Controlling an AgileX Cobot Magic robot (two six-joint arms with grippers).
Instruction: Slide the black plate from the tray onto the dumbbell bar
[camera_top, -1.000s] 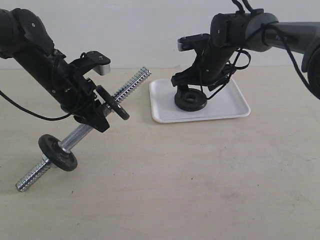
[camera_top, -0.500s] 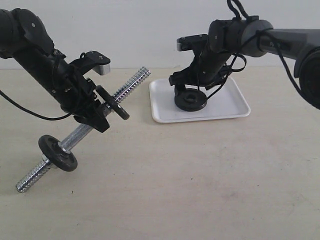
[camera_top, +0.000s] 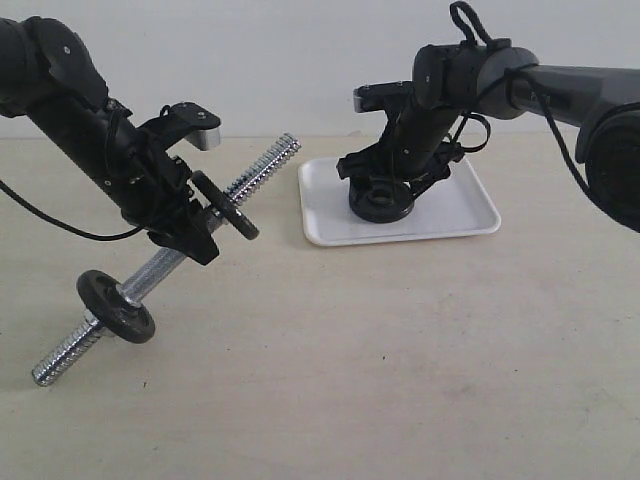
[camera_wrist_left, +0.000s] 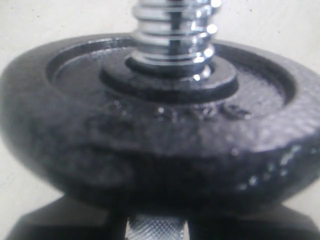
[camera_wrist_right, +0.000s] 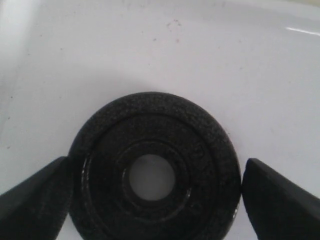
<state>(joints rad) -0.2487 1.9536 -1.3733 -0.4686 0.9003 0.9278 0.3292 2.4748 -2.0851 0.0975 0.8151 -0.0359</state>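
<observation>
Since our right gripper (camera_wrist_right: 156, 177) has straightened up over the tray (camera_top: 470, 215), its open jaws bracket the black plate (camera_wrist_right: 200, 150) lying in it, ready for closing, while our left gripper (camera_top: 195, 225) holds the dumbbell bar (camera_top: 262, 165) clamped beside the tray.

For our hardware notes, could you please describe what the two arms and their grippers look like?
The left arm and right arm are black to dark grey, with rounded joints and loose black cables. Each wrist carries a small silver-grey block. The right gripper's fingers are dark tapered wedges.
</observation>
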